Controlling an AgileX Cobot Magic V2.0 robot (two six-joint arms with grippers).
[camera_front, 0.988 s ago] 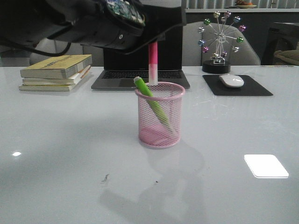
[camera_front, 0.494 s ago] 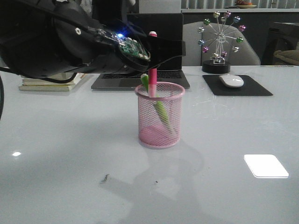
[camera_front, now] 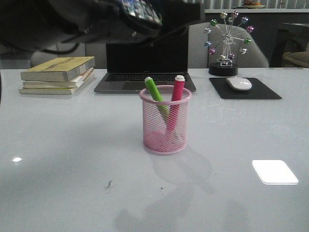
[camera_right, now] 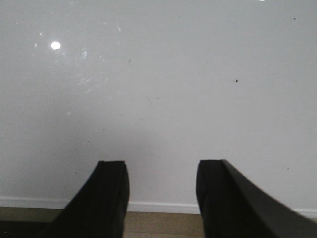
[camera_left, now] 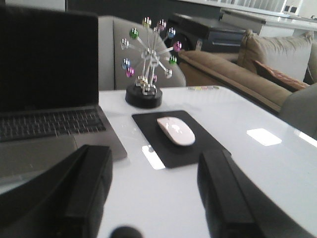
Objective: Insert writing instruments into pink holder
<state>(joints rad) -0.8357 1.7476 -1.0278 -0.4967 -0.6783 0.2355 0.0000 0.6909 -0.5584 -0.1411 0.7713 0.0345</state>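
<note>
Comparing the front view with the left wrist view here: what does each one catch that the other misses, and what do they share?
Only the front view shows the pink holder with the green marker and pink marker leaning inside it, plus the stack of books.

Only the left wrist view shows the left gripper's jaws up close, open with nothing between them, and a sofa behind the table.

Both show the laptop, the white mouse on its black pad, the ferris-wheel ornament and the white table.
</note>
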